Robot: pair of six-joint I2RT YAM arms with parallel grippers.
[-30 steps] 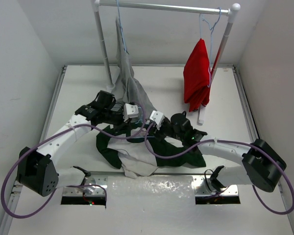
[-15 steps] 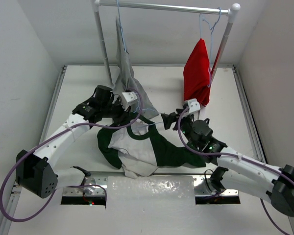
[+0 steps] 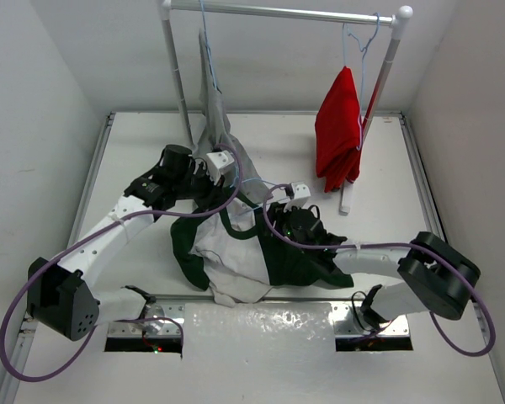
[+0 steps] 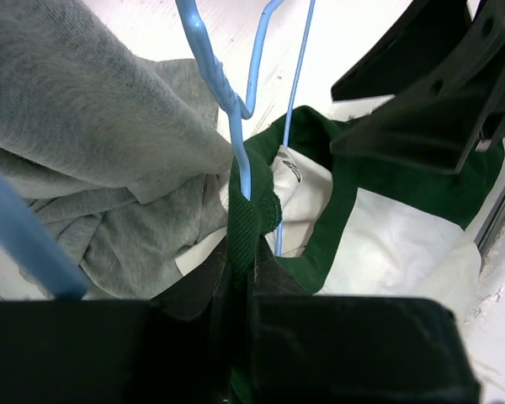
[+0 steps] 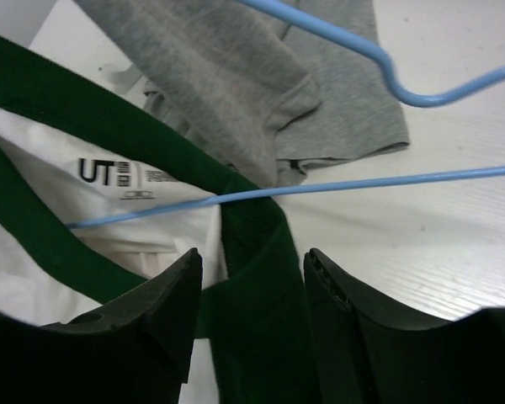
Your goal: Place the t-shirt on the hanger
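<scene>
Your left gripper (image 4: 240, 290) has its jaws pinched tight on the t-shirt's (image 3: 236, 252) ribbed green collar, apparently holding the neck hole up so the thin, pale-blue wire hanger (image 5: 320, 187) can thread in. Your right gripper (image 5: 251, 295) straddles the collar band, jaws apart. The shirt lies crumpled on the desk (image 3: 151, 143), against a soft grey garment (image 4: 84, 143).
</scene>
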